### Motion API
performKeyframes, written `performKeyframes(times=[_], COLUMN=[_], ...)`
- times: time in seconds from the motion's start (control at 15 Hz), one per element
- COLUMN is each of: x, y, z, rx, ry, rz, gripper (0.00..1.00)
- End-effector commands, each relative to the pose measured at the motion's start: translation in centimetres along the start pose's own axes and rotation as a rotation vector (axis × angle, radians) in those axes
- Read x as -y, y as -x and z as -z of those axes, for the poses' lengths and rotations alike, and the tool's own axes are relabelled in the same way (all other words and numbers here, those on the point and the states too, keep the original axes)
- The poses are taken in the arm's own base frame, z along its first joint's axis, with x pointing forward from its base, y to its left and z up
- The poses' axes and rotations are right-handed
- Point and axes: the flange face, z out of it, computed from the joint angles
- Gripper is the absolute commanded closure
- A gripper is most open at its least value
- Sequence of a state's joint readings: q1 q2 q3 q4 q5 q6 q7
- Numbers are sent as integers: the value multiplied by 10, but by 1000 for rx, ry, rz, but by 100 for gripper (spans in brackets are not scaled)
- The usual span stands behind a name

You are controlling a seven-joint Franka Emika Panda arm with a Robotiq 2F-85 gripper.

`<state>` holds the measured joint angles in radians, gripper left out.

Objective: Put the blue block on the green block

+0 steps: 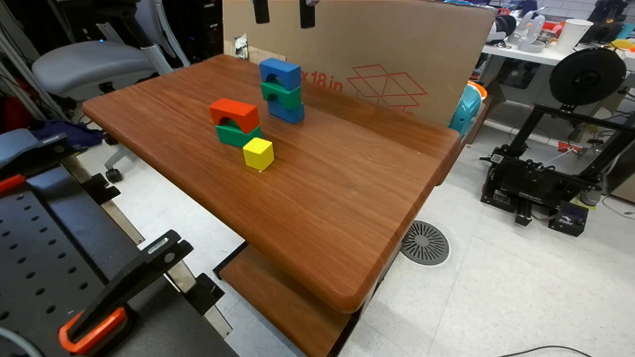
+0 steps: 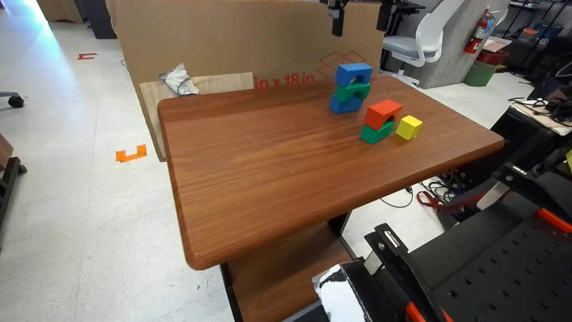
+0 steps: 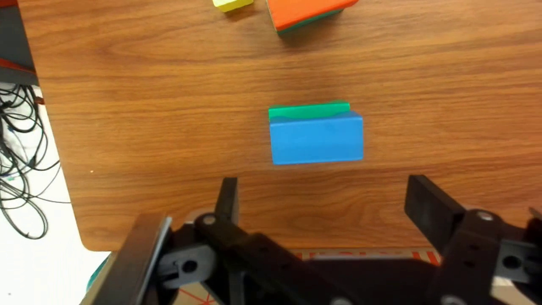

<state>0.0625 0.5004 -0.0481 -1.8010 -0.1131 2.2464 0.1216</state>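
Brown cardboard box (image 2: 214,40): red "in x 18 in" | blue arched block (image 3: 317,140): wrist-view centre, atop green arched block (image 3: 309,111); notch down, long axis left-right | gripper (image 3: 324,186): released, jaws apart

Place: we take it for a lab or workshop.
Perforated plate (image 1: 44,258): black, and we see clamps (image 1: 130,283) on it.
Spool (image 1: 588,77): we find it atop a black machine (image 1: 536,186) on the floor (image 1: 496,292).
White bench (image 1: 521,55): its top, we see, is cluttered.
Office chairs (image 1: 94,62): grey-seated, in both exterior views.
Floor: pale; we note a round grille (image 1: 425,243) and orange tape (image 2: 131,157).
Concrete (image 2: 451,67): we spot a fire extinguisher (image 2: 477,33) by it.
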Motion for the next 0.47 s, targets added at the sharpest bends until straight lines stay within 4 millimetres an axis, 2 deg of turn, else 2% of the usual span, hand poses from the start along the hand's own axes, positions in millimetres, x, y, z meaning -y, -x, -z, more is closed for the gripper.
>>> performKeyframes(times=[0.0, 0.07, 0.2, 0.4], x=[-9, -4, -6, -5], y=[32, 12, 16, 15], z=[29, 16, 23, 15], rx=[-36, -18, -22, -11], ry=[-86, -37, -41, -40], rz=[0, -5, -5, -4], gripper=[0, 0, 0, 0])
